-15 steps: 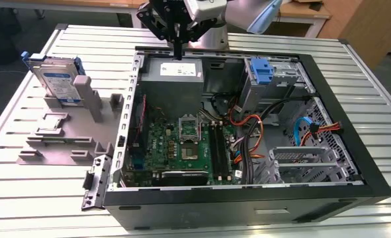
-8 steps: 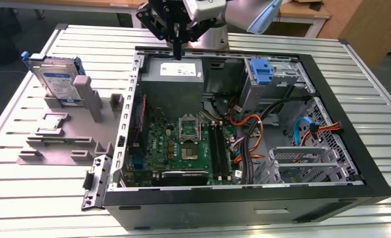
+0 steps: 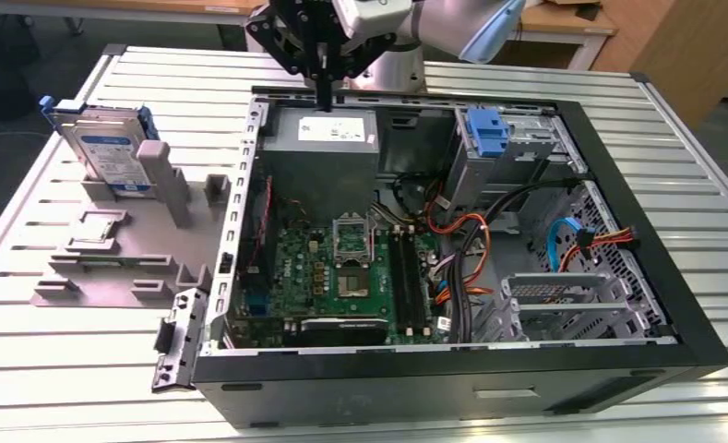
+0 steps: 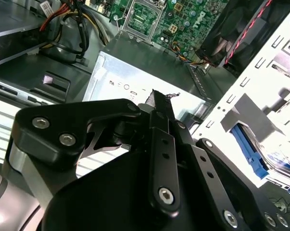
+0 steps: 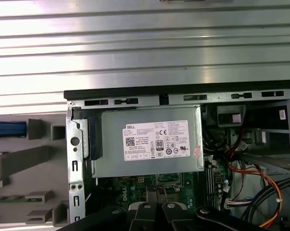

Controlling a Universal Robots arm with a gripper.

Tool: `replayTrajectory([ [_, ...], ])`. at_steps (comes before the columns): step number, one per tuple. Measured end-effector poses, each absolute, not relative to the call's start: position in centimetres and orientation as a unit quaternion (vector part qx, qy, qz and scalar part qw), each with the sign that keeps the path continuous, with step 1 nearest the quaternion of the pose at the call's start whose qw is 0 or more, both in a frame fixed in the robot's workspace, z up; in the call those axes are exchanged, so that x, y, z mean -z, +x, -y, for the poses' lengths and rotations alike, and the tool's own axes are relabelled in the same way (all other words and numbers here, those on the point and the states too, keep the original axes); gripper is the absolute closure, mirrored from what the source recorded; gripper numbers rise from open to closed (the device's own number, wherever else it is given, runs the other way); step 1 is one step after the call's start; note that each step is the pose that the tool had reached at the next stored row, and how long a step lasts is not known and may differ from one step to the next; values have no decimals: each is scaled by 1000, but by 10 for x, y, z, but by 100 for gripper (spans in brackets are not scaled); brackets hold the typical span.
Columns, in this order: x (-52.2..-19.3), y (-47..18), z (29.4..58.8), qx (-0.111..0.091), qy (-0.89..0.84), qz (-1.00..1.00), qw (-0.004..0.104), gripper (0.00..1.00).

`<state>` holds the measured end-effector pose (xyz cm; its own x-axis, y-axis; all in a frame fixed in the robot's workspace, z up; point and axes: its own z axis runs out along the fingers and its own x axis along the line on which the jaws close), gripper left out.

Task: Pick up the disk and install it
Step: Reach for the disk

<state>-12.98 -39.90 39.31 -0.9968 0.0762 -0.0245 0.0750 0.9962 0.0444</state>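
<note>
We count one disk (image 3: 108, 152) upright in the grey fixture (image 3: 93, 277) outside the one open case (image 3: 462, 378), and one gripper (image 3: 327, 100), jaws pressed together on nothing, above the single power-supply box (image 3: 320, 148).

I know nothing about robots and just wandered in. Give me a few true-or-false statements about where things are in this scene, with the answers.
1. The disk stands upright in a grey holder outside the computer case. True.
2. The gripper is holding the disk. False: it hangs above the power-supply box, and its fingers are shut on nothing.
3. The computer case lies open, with its green circuit board on show. True.
4. The disk sits at the exterior view's right of the case. False: it is at the exterior view's left.
</note>
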Motion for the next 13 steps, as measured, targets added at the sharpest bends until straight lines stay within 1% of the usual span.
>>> replayTrajectory([
  [13, -392, -142, 399, -22, 38, -999, 13, 90],
])
